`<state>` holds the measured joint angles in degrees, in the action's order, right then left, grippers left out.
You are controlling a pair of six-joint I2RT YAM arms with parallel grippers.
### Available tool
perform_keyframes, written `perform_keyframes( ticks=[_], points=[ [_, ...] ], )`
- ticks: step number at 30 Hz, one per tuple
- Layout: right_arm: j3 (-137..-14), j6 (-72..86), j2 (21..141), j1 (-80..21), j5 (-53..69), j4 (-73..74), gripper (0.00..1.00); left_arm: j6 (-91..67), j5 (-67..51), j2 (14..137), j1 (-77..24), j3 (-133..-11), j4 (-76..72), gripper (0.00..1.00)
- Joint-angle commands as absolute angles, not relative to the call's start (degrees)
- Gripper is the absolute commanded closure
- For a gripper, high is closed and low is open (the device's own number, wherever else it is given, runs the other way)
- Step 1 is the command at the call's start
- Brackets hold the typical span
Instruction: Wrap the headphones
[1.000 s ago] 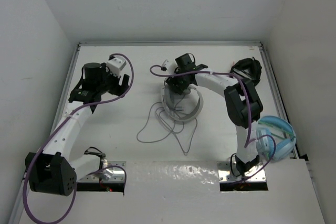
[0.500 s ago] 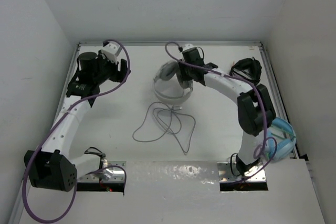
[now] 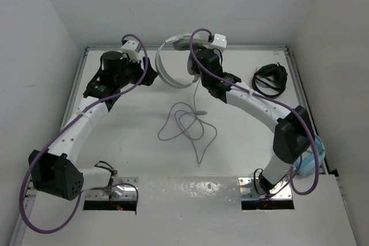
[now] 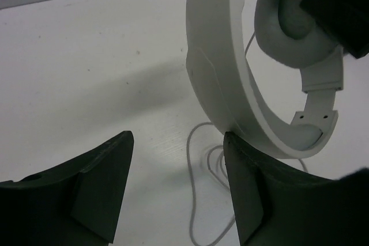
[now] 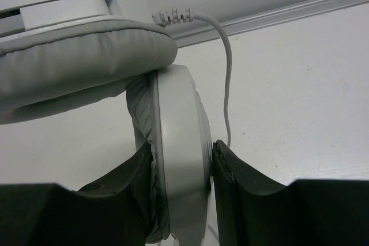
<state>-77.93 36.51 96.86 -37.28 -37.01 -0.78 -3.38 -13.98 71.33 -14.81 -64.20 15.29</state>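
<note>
Tabletop (image 3: 127,142): white, walled in by white panels.
Headphones (image 3: 158,67): white, lifted off the tabletop near the far wall, headband arching out to the left of the held earcup.
Right jaws: closed on one earcup (image 5: 179,142) of the headphones, a finger on each side of the shell; second earcup pad (image 5: 75,67) just above.
Left jaws: standing open, holding nothing; headband (image 4: 216,67) just beside one fingertip, contact can't be told.
Cable (image 3: 184,125): grey, hangs from the headphones down to a loose tangle on the tabletop below them.
Black headphones (image 3: 270,79): right of the white headphones, well apart.
Light blue headphones (image 3: 314,156): farther right and nearer, mostly hidden by the right arm (image 3: 259,105).
</note>
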Motion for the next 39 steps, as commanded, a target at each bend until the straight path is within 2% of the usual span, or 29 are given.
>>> perform_keyframes(
  ticks=[1, 9, 13, 14, 15, 21, 25, 30, 32, 37, 39],
  points=[
    [-78.57, 39.90, 95.89, -37.71, -39.55, -7.38, 1.00, -8.52, -15.46, 70.84, -15.12, -69.17, 10.81, 0.39],
    [-80.42, 40.17, 97.12, -38.14, -39.81, -7.65, 1.00, -3.78, -19.78, 68.65, -15.91, -69.52, 12.40, 0.38],
    [-81.12, 41.22, 97.21, -39.19, -38.14, -7.90, 1.00, -3.86, -13.73, 69.95, -16.08, -70.39, 13.62, 0.36],
    [-81.21, 40.79, 97.21, -39.81, -38.32, -8.08, 1.00, -4.39, -9.36, 71.88, -16.17, -70.92, 15.02, 0.37],
    [-81.30, 40.26, 97.21, -40.95, -39.02, -8.70, 1.00, -5.00, -7.40, 72.76, -16.17, -71.36, 15.46, 0.43],
    [-80.86, 40.16, 96.94, -42.63, -39.11, -9.40, 1.00, -3.25, -5.09, 76.90, -16.17, -72.51, 15.90, 0.52],
    [-80.68, 40.69, 97.29, -42.63, -40.16, -9.49, 1.00, -4.57, -8.52, 76.99, -16.26, -72.25, 18.72, 0.51],
    [-82.26, 42.62, 98.70, -42.63, -42.10, -8.70, 1.00, -5.97, -9.75, 75.85, -16.44, -72.16, 21.79, 0.40],
    [-82.97, 43.85, 99.23, -42.63, -42.19, -8.53, 1.00, -6.24, -10.11, 75.15, -16.61, -71.90, 22.50, 0.39],
    [-83.76, 44.21, 99.93, -42.63, -41.92, -8.09, 1.00, -6.68, -9.67, 74.71, -17.14, -71.19, 23.38, 0.40],
    [-83.76, 44.03, 99.84, -42.54, -42.27, -8.09, 1.00, -6.68, -9.49, 74.44, -17.14, -71.28, 23.91, 0.47]
  ],
)
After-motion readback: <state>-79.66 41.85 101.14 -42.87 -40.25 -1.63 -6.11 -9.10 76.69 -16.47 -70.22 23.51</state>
